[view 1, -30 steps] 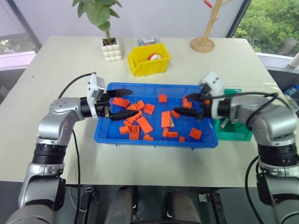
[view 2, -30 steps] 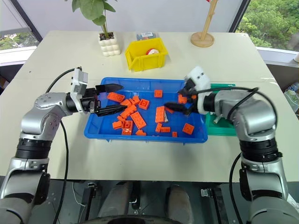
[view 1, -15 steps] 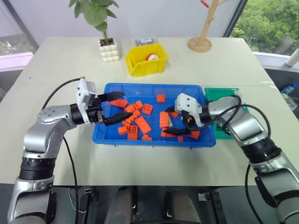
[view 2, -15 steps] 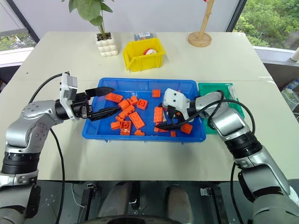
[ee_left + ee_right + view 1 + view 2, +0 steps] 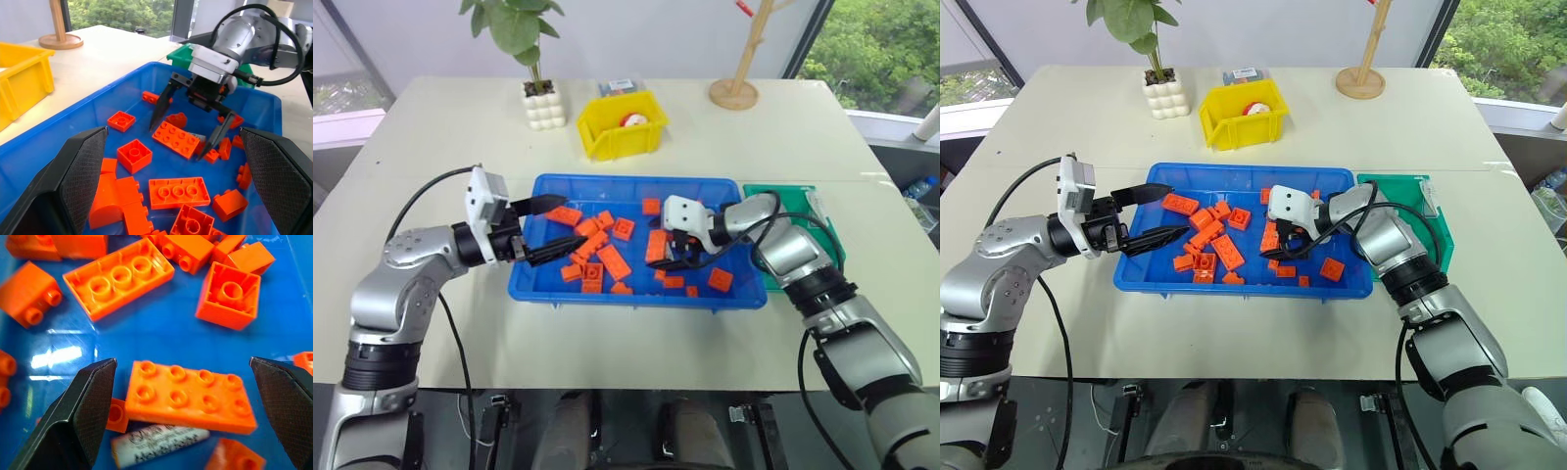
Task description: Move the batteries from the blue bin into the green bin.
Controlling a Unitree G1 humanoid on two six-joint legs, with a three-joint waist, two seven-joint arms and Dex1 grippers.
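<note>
Right tool (image 5: 188, 119), jaws wide, straddles a long brick (image 5: 191, 397) in the blue bin (image 5: 540, 284); one battery (image 5: 159, 442) lies touching it. Clearing the brick should expose the battery. Left tool (image 5: 554, 231) hovers wide, empty.

The right gripper (image 5: 672, 257) has swung in from the blue bin's (image 5: 607, 291) right edge, near the green bin (image 5: 830, 257), to the bin's middle, and it's dipped low, jaws wide apart, straddling a long orange brick (image 5: 190, 397) with a battery (image 5: 159, 444) tucked against that brick's side. The left gripper (image 5: 546, 230) has eased back toward the blue bin's left rim, fingers spread over the bricks (image 5: 592, 269) there.
</note>
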